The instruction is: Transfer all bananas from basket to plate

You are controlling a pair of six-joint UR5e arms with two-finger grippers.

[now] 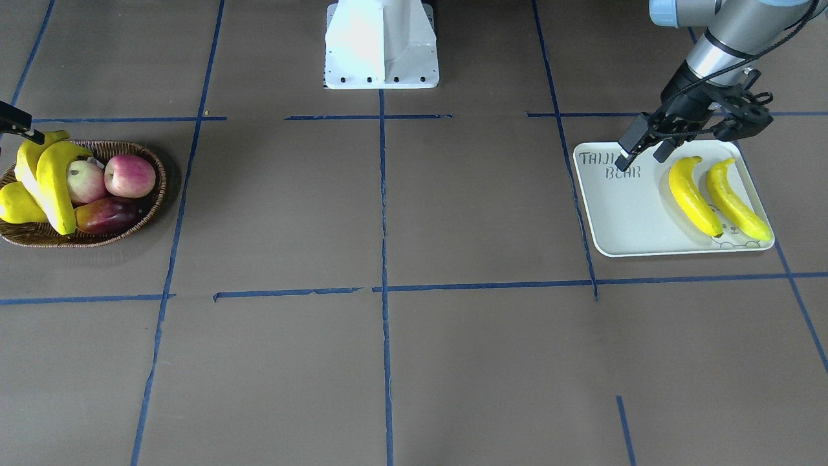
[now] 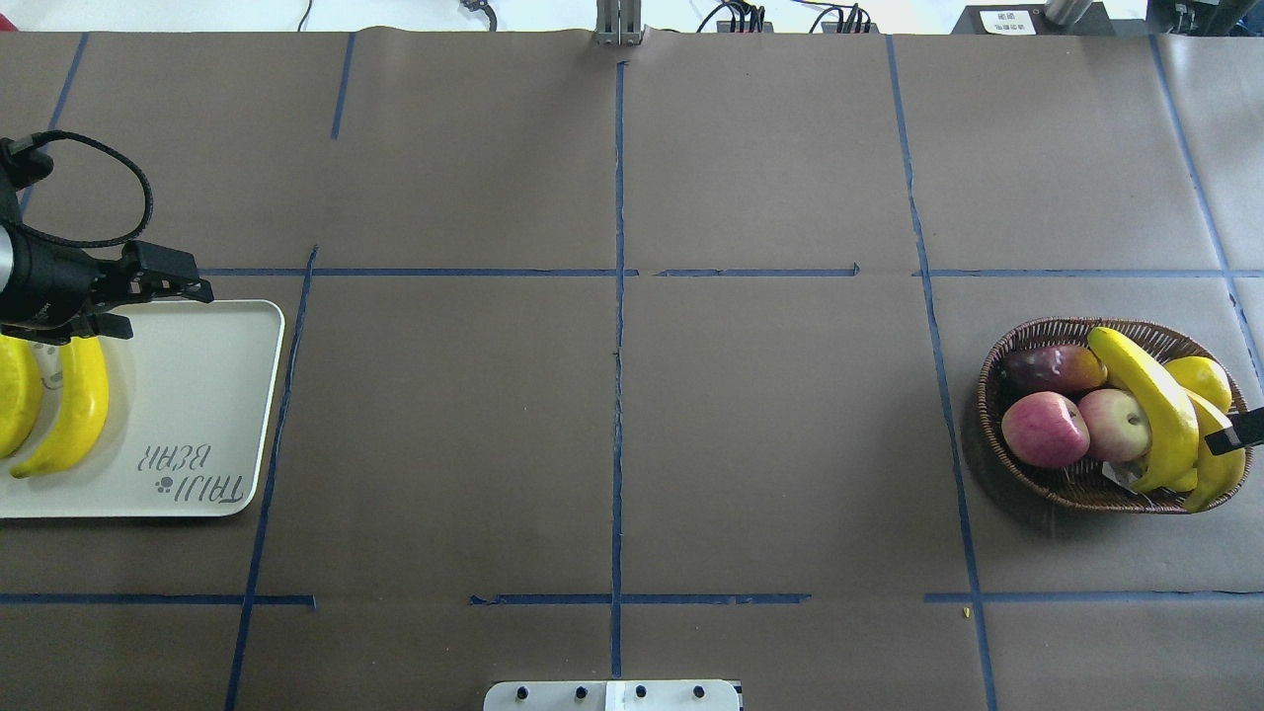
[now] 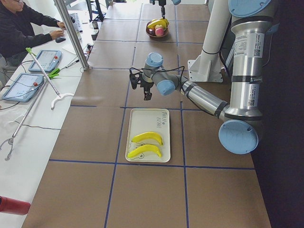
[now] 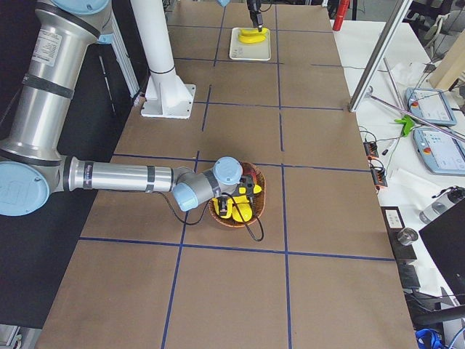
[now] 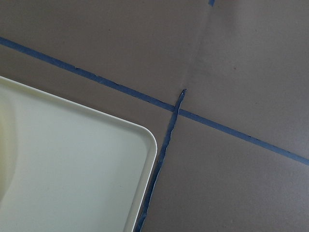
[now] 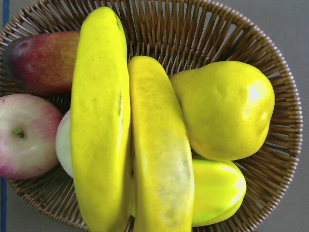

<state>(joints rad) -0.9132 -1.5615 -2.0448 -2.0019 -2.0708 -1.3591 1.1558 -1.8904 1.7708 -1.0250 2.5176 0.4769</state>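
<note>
Left gripper: the left gripper (image 1: 647, 152) hangs above the plate (image 1: 621, 220), toward the end with the print. Its fingers are apart and it carries nothing.
Right gripper: the right gripper (image 2: 1239, 433) is low over the basket (image 2: 987, 395). Only one dark finger shows at the edge of the views, but the gripper is open.
On the plate: one banana (image 1: 692, 194) and a second banana (image 1: 737, 202) lie side by side.
In the basket: a third banana (image 6: 99, 121) and a fourth banana (image 6: 159, 154) lie pressed together along their length.
Progress: about half done, in my judgement.
Risk, double grasp: the two basket bananas touch, so a finger may not enter between them. The grip may take both, or take one weakly and drop it on the way.
Risk, wrong fruit: the yellow pear (image 6: 222, 106) touches the fourth banana and could be pinched with it.
Risk, disturbed pile: the third banana leans on an apple (image 2: 1111, 425). Lifting it may roll the fruit or drag the basket.
Risk, placing: a banana set on top of the two on the plate may roll over the rim.
</note>
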